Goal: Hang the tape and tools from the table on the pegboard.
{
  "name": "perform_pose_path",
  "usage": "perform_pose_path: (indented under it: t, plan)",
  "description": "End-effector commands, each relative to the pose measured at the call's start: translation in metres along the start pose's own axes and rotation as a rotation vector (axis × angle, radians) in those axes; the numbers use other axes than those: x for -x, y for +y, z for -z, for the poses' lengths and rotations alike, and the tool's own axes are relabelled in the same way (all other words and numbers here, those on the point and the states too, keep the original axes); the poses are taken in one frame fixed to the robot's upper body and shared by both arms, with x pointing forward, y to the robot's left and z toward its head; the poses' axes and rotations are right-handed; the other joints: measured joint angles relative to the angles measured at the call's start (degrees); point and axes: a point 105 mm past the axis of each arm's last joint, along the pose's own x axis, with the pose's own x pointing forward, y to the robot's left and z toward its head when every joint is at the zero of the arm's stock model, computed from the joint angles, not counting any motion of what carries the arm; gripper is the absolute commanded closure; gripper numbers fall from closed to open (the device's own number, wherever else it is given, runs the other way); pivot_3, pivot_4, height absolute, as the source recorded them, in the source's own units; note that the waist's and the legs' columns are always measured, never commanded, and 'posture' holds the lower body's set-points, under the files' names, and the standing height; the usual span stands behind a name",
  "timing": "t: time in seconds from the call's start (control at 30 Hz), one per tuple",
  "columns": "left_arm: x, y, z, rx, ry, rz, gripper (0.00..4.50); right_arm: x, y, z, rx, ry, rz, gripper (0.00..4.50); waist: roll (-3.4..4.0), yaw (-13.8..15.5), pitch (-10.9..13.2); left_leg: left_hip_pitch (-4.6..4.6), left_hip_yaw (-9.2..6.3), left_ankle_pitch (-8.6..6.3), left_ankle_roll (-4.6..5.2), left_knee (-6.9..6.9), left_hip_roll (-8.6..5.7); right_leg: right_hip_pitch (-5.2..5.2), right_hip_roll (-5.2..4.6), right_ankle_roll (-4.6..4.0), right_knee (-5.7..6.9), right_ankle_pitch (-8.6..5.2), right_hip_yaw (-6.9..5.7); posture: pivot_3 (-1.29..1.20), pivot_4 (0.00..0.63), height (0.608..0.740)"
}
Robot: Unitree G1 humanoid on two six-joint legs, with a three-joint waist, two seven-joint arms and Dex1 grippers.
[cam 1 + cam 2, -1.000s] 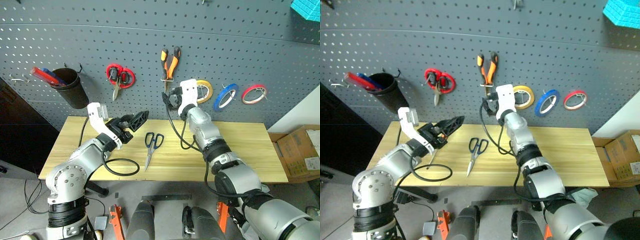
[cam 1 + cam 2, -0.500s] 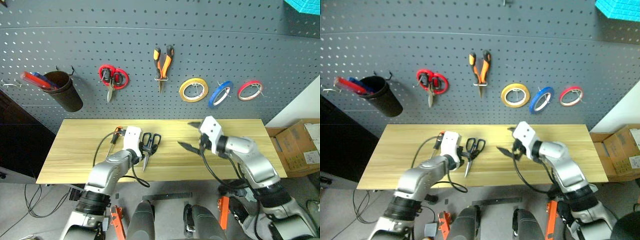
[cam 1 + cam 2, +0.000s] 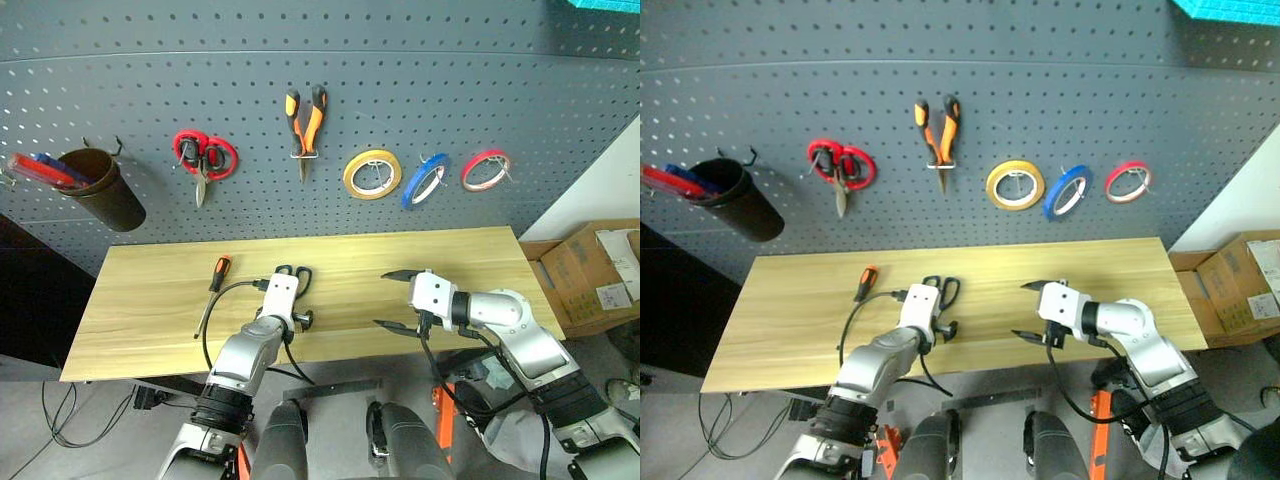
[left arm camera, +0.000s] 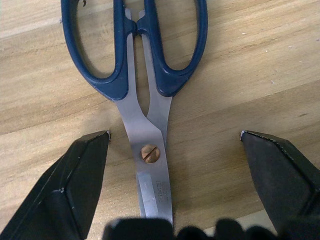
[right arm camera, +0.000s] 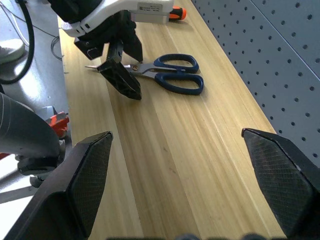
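Head views, table: I see the long pale yellowish wooden table (image 3: 150, 300); the thin screwdriver with orange-and-black haft (image 3: 217, 275) lies at its 10 o'clock.
Head views, pegboard: on the dark blue-grey perforated pegboard (image 3: 500, 90), the slim orange-and-black pliers (image 3: 304, 125) hang at 12 o'clock and the small blue tape ring (image 3: 424, 180) at 2 o'clock, between a yellow tape roll (image 3: 372, 174) and a red tape roll (image 3: 486, 170).
Left wrist view: my left gripper (image 4: 175, 145) hovers with jaws spread wide, astride the blades of the blue-looped steel scissors (image 4: 142, 75), gripping nothing.
Right wrist view: my right gripper (image 5: 175, 145) stands wide apart and empty over bare wood.
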Motion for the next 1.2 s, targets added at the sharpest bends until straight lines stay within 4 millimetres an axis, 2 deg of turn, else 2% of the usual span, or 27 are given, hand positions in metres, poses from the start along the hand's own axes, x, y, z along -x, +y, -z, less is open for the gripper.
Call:
perform_pose_path:
  t: [0.03, 0.1, 0.2, 0.53, 0.67, 0.83, 0.97, 1.1, 1.2]
  plan:
    - [-0.002, 0.005, 0.013, 0.034, 0.052, -0.035, 0.00, 0.003, -0.004, -0.009, 0.044, -0.026, -0.005, 0.03, 0.01, 0.0, 0.0, 0.00, 0.00, 0.00, 0.00, 0.00, 0.00, 0.00, 0.00, 0.00, -0.01, 0.00, 0.00, 0.03, 0.280, 0.740]
    - [-0.003, 0.007, 0.016, 0.034, 0.065, -0.044, 0.00, 0.004, -0.003, -0.007, 0.040, -0.025, -0.009, 0.03, 0.01, 0.0, 0.0, 0.00, 0.00, 0.00, 0.00, -0.01, 0.00, 0.00, 0.00, 0.01, -0.01, 0.00, -0.01, 0.03, 0.277, 0.740]
    - [-0.003, 0.009, 0.016, 0.017, 0.068, -0.060, 0.56, 0.006, -0.001, -0.007, 0.036, -0.028, -0.018, 0.00, 0.01, 0.0, 0.0, 0.03, -0.01, 0.00, 0.00, -0.01, 0.01, 0.00, 0.01, 0.00, 0.02, 0.00, -0.02, 0.03, 0.276, 0.740]
    - [-0.004, 0.012, 0.015, 0.029, 0.068, -0.074, 3.86, 0.005, -0.004, -0.007, 0.042, -0.037, -0.017, 0.00, 0.01, 0.0, 0.0, 0.04, -0.01, 0.00, 0.00, -0.02, 0.01, 0.01, 0.01, -0.02, 0.00, -0.01, -0.01, 0.04, 0.274, 0.740]
    - [-0.003, 0.013, 0.015, 0.040, 0.063, -0.076, 3.94, 0.006, -0.007, -0.007, 0.054, -0.037, -0.012, 0.00, 0.01, 0.0, 0.0, 0.04, 0.00, 0.00, 0.00, -0.01, 0.01, 0.01, 0.00, -0.13, -0.01, -0.08, -0.01, 0.04, 0.266, 0.740]
    - [0.001, 0.014, -0.003, 0.062, -0.041, -0.072, 3.94, 0.007, -0.014, -0.028, 0.020, -0.136, 0.051, 0.00, 0.01, 0.0, 0.0, 0.04, 0.00, 0.00, 0.00, -0.01, 0.01, 0.02, 0.00, -0.06, -0.01, -0.04, -0.01, 0.06, 0.249, 0.740]
    - [0.026, 0.019, -0.037, -0.063, -0.286, -0.063, 3.94, 0.010, -0.012, -0.066, -0.101, -0.320, 0.133, 0.00, -0.01, 0.0, 0.0, 0.00, -0.03, -0.01, -0.01, -0.12, 0.04, -0.02, 0.02, 0.02, -0.03, 0.01, -0.05, 0.09, 0.222, 0.740]
    - [0.054, 0.036, -0.052, -0.186, -0.480, -0.135, 3.94, 0.014, -0.016, -0.095, -0.231, -0.475, 0.234, 0.00, -0.01, 0.2, 0.0, -0.06, -0.07, -0.02, -0.04, -0.23, 0.06, -0.16, 0.02, 0.06, -0.01, -0.02, -0.08, 0.11, 0.198, 0.740]
    - [0.079, 0.048, -0.063, -0.252, -0.642, -0.202, 3.94, 0.016, -0.014, -0.112, -0.326, -0.566, 0.219, 0.00, 0.00, 0.2, 0.0, -0.09, 0.06, -0.04, -0.08, -0.23, 0.03, -0.21, -0.10, 0.06, -0.06, -0.02, -0.01, 0.13, 0.169, 0.740]
